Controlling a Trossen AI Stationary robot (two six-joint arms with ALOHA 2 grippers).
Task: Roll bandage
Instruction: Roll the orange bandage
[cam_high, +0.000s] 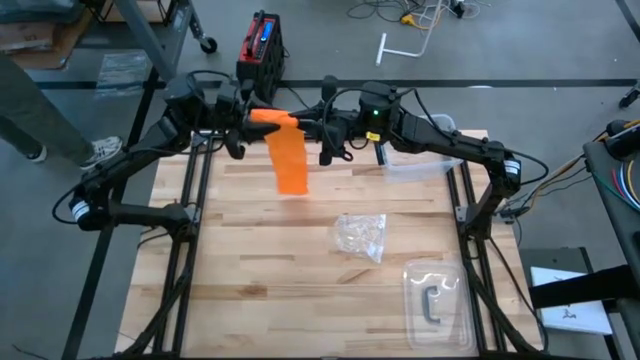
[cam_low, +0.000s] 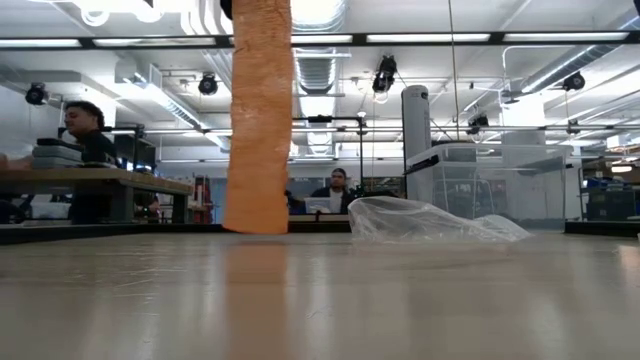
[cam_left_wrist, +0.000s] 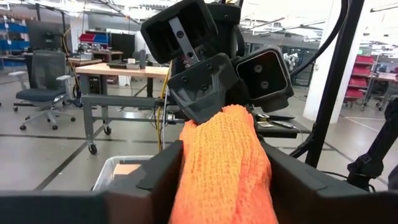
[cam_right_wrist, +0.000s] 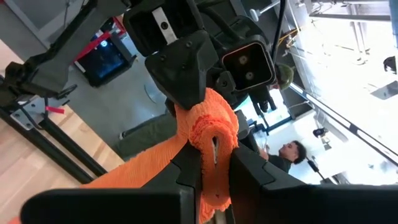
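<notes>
While your left claw (cam_high: 258, 117) is open and only your right claw (cam_high: 300, 124) clamps the bandage (cam_high: 289, 160) above the clear wrapper (cam_high: 362, 236), only a small roll exists; most hangs unrolled toward the counter (cam_high: 250, 280).

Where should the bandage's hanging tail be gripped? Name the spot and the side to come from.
Grip the bandage low on its tail, just above the free end by the table. It hangs as a flat band, so probably come in level from one narrow edge, with the fingers on its two broad faces. Only the right gripper clamps the rolled top; the left gripper is already open around it.
</notes>
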